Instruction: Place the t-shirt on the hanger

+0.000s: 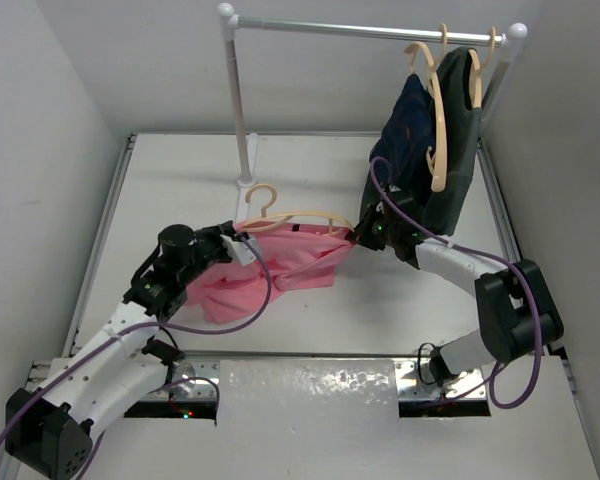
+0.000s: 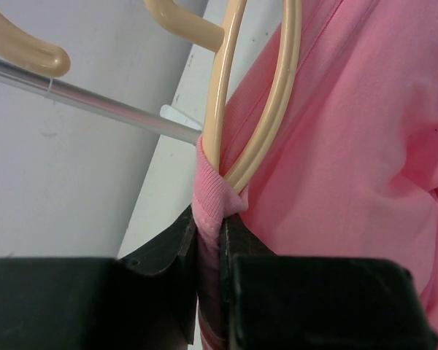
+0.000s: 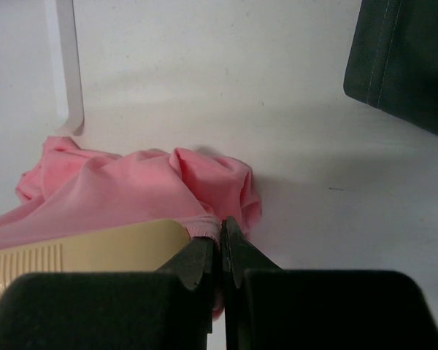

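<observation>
Two black two-finger grippers work a soft pink short-sleeved t-shirt that lies bunched on the white table, between the arms. A pale tan plastic hanger lies across the shirt's upper edge, its hook pointing toward the back of the table.

The left gripper is clamped on the ribbed pink collar, right where the hanger's two thin curved arms pass into the neck opening. The right gripper is pinched together on a thin fold of pink cloth, just beside the hanger's ribbed shoulder end.

The hanger looks only partly threaded. Neither gripper holds the plastic itself, so pulling the cloth sideways could drag the hanger out of the collar or tip it over. The right pinch looks shallow, and the fold may slip free under tension.
</observation>
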